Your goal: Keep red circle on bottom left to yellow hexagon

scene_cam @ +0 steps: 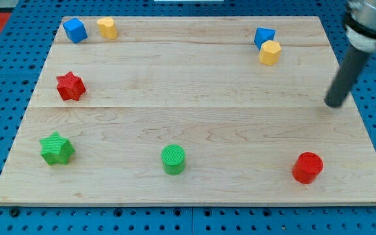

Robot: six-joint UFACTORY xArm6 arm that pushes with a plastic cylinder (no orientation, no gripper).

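The red circle [307, 168] lies near the board's bottom right. The yellow hexagon [270, 52] sits at the top right, touching a blue block [264, 36] just above and left of it. My tip [336, 103] is at the right side of the board, above and right of the red circle and below and right of the yellow hexagon, touching neither. The rod slants up to the view's top right corner.
A blue cube [75, 30] and a second yellow block [108, 28] sit at the top left. A red star [70, 86] is at the left, a green star [57, 148] at the bottom left, a green circle [173, 159] at the bottom middle. The wooden board [194, 85] rests on a blue pegboard.
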